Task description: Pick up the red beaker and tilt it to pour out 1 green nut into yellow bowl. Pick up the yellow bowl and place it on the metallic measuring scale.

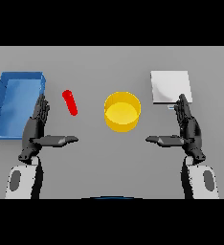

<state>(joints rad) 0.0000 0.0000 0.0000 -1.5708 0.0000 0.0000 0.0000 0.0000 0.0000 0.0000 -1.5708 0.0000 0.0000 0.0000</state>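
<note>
A slim red beaker [70,102] stands on the grey table, left of centre, leaning slightly. The yellow bowl [122,111] sits at the middle of the table; I cannot see a nut in it. A flat metallic measuring scale [169,86] lies at the back right. My left hand [37,127] is open, fingers straight and thumb pointing inward, just left of and nearer than the beaker, touching nothing. My right hand [186,127] is open in the same way, right of the bowl, with its fingertips over the scale's near edge.
A blue bin [4,107] with raised walls stands at the far left, right beside my left hand.
</note>
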